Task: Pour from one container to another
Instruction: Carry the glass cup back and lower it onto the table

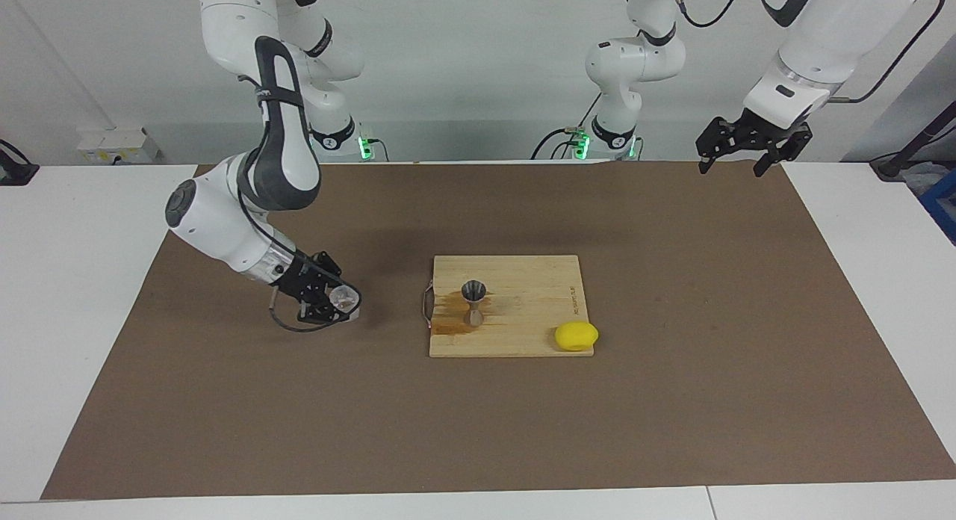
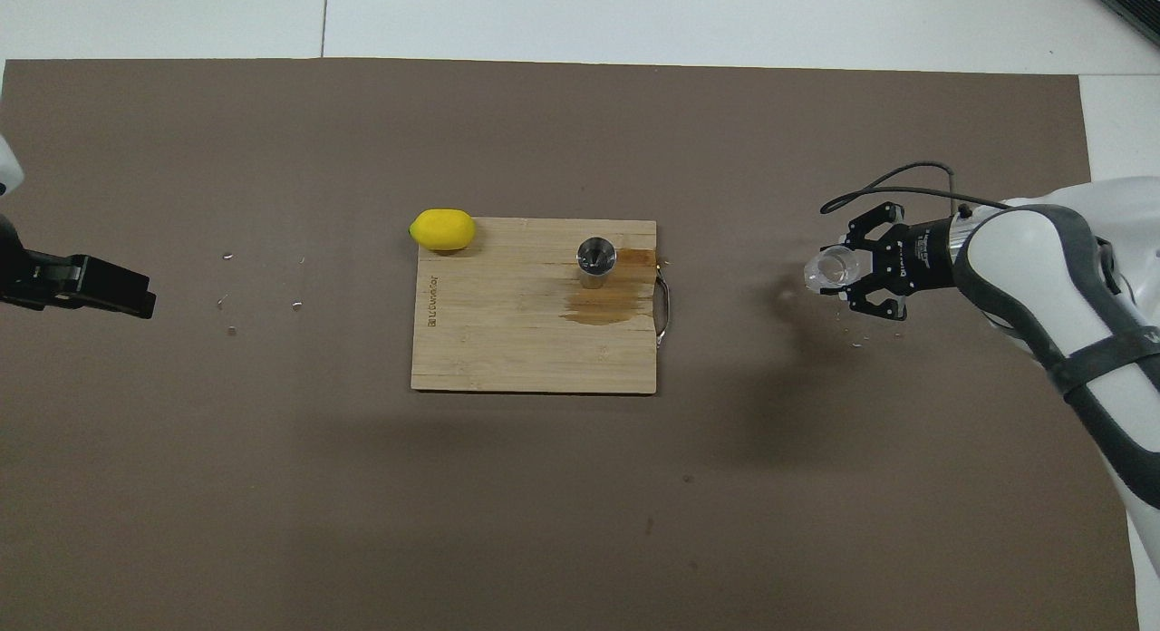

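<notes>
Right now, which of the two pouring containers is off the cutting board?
The clear cup, gripped sideways by the right gripper over the brown mat. The steel jigger stands upright on the board.

A white counter (image 1: pixel 89 296) carries a brown mat (image 1: pixel 478 430); a plain pale wall (image 1: pixel 478 72) stands at twelve o'clock.

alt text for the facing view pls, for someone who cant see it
The right gripper holds a clear cup low over the brown mat, toward the right arm's end of the table. A steel jigger stands on a stained wooden board beside a lemon; the left gripper waits raised and open.
</notes>
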Available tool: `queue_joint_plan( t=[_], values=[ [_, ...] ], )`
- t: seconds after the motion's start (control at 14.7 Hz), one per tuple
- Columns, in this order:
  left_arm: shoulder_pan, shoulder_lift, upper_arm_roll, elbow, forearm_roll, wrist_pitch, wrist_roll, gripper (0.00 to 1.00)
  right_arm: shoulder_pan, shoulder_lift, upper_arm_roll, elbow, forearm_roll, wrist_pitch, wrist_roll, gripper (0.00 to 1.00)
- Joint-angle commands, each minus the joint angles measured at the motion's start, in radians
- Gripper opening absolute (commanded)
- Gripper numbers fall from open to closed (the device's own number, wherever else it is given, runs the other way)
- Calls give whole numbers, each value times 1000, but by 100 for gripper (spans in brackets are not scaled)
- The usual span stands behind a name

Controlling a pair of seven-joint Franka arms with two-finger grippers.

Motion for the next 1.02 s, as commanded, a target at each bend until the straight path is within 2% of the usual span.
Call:
queue_joint_plan(
  t=[0.0,0.14,0.61,0.68,0.75,0.81,0.95],
  values=[
    [4,-12,2,-16,-10,2,7,100,-68,0,16,-35,47,-27,-124,0],
    [6,-12,2,-16,-10,2,7,100,-111,20,14,-37,75,-58,-227,0],
    [4,-12,2,-16,-10,2,7,100,-141,29,14,-84,109,-58,-300,0],
    [4,-12,2,-16,-10,2,7,100,-140,27,14,-93,117,-52,-299,6],
    [4,-12,2,-16,-10,2,7,100,-140,27,14,-98,118,-47,-295,28],
    [4,-12,2,-16,-10,2,7,100,-140,26,13,-106,118,-34,-296,60],
    [4,-12,2,-16,-10,2,7,100,-134,23,13,-115,118,-23,-302,85]
  ],
)
